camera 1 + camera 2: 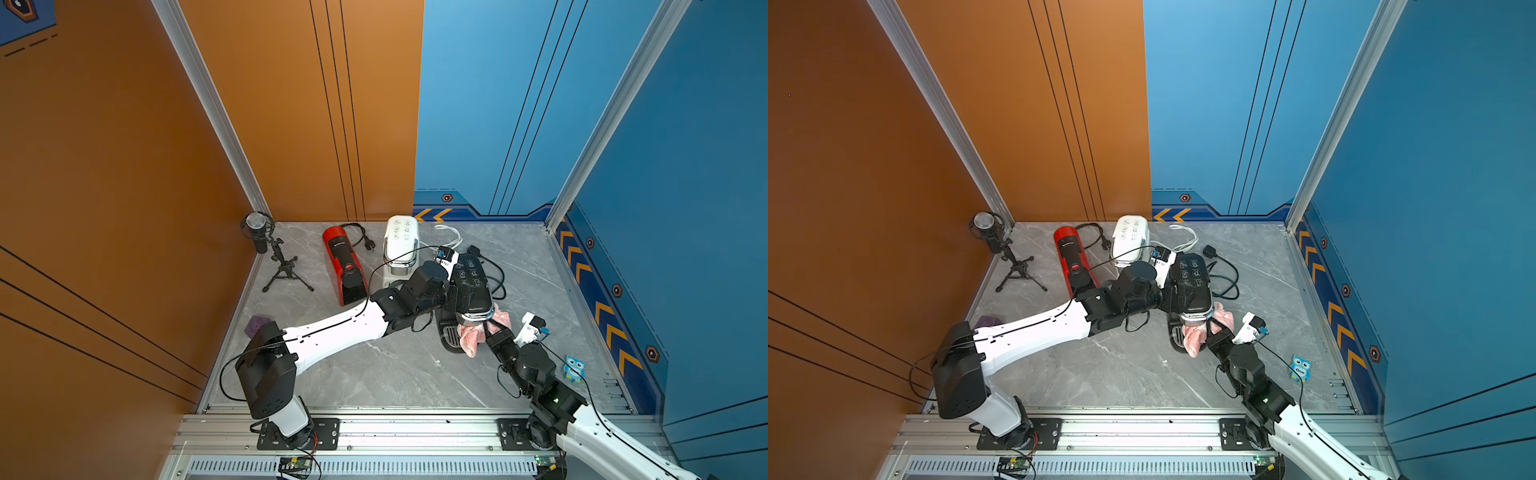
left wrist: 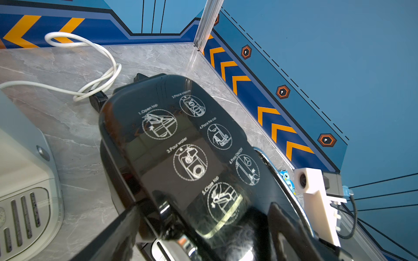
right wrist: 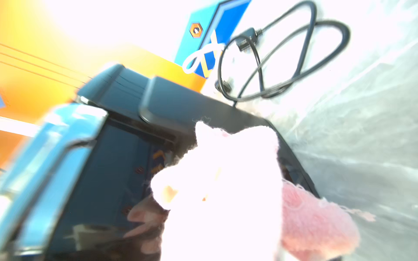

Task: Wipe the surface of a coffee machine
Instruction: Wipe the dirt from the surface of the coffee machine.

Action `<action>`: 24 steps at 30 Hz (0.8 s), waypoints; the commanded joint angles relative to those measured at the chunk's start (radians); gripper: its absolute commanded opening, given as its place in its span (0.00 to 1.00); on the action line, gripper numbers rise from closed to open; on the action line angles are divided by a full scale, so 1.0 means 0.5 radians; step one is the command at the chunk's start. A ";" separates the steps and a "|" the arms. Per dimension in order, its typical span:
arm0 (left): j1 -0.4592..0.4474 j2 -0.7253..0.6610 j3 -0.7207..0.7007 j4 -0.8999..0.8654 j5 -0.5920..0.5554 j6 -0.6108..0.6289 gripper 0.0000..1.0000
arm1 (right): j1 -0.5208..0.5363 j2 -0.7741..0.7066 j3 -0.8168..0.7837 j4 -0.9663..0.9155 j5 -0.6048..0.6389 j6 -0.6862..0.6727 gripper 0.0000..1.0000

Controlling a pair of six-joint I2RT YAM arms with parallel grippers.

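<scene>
A black coffee machine [image 1: 471, 278] [image 1: 1192, 278] with white pictograms on its top [image 2: 181, 146] stands mid-table. My left gripper [image 1: 461, 305] [image 2: 203, 237] straddles its head, jaws spread wide, with one finger [image 2: 113, 237] against each side. A fluffy pink cloth [image 1: 473, 336] [image 1: 1196, 338] [image 3: 316, 221] is bunched against the machine's front and right side, above the drip tray [image 1: 449, 336]. My right gripper [image 1: 492, 332] [image 1: 1214, 332] is shut on that cloth. In the right wrist view the glaring cloth hides its fingers.
A red coffee machine [image 1: 345, 266] and a white one [image 1: 401, 243] stand behind to the left. A microphone on a tripod [image 1: 262, 237] fills the far left corner. Black cable [image 1: 494, 278] and white cable [image 1: 451, 235] lie behind. A blue owl figure [image 1: 575, 368] sits right, a purple object [image 1: 255, 324] left.
</scene>
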 commanded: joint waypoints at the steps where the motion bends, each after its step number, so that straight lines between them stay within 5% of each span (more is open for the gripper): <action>1: 0.030 0.087 -0.128 -0.440 0.008 0.075 0.89 | 0.021 0.064 0.002 0.169 0.041 0.063 0.00; 14: 0.030 0.111 -0.117 -0.423 0.048 0.056 0.88 | 0.404 0.916 0.154 0.828 0.117 0.002 0.00; 24: 0.054 0.073 -0.163 -0.422 0.036 0.060 0.88 | 0.215 0.431 0.156 0.088 0.212 0.025 0.00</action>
